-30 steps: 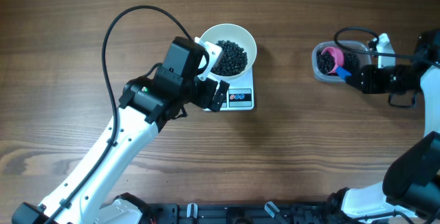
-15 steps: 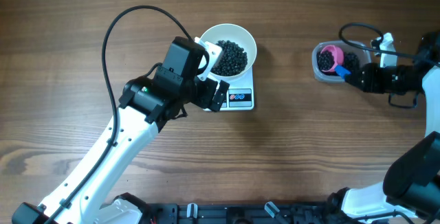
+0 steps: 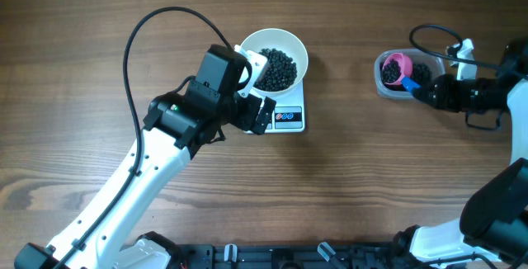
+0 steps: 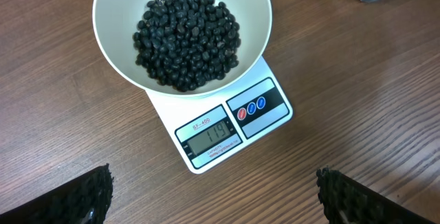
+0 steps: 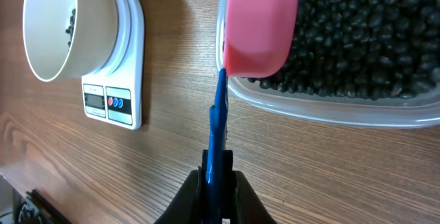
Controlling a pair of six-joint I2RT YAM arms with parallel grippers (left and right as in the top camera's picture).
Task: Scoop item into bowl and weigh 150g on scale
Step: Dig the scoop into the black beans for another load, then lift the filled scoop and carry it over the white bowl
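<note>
Far left: left arm (image 3: 124, 178), white and black, reaching up across the wooden table (image 3: 371, 178), with a black cable (image 3: 169, 8) arching above it.

Left gripper (image 4: 214, 189): released, jaws spread wide, grasping nothing. Hangs over bare wood just beside the front edge of the scale (image 4: 165, 114), apart from it. Only the two dark ribbed fingertips (image 4: 93, 196) visible in the left wrist view, one in each lower corner.

Next, to the right: round white bowl (image 4: 113, 18), sitting on top of the scale and covering most of its platform. Inside, a dark heap of small round black beans (image 4: 187, 38), filling the bottom and not reaching the rim. In front of the bowl, the grey display (image 4: 214, 138) reading 119, and beside it three small buttons (image 4: 251, 109), one red and two blue.

Further right, well apart from the scale: clear plastic tub (image 5: 330, 110) holding more of the same beans.

Over the left end of the tub: pink scoop (image 3: 395, 69) with a blue handle, loaded with beans as seen from overhead. Impossible to tell whether touching the tub rim or just above it.

Far right: right gripper (image 5: 218, 176), clenched on the blue handle of the scoop, black fingers pressed on both sides of it.
</note>
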